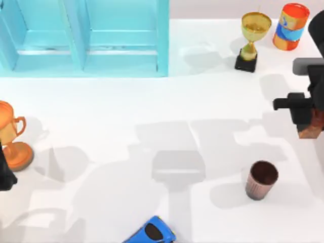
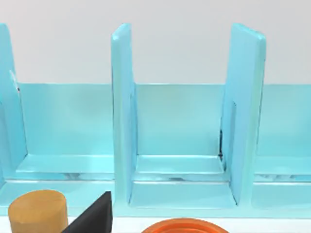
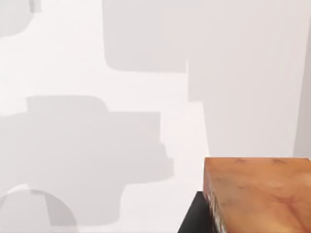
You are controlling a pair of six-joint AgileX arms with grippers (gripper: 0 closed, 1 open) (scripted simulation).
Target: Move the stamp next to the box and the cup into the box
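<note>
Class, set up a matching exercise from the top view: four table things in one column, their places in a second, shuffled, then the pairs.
Things:
1. cup
2. box
3. orange trophy
4. orange-and-blue can

Places:
A. top right corner
B. left edge
C. lower right
D. top left

Pairs: 1-C, 2-D, 3-B, 4-A

Stamp, cup and box as we see them from above

We find the stamp [image 1: 310, 129], a reddish-brown speckled block, at the right edge of the frame, partly covered by the right arm; the right wrist view shows its flat orange-brown face [image 3: 257, 194]. The cup [image 1: 261, 180], a dark copper ribbed tumbler with a dark inside, stands upright at lower right, mouth open upward. The box [image 1: 163, 38], light blue with dividers, fills the upper left, well apart from both.
</note>
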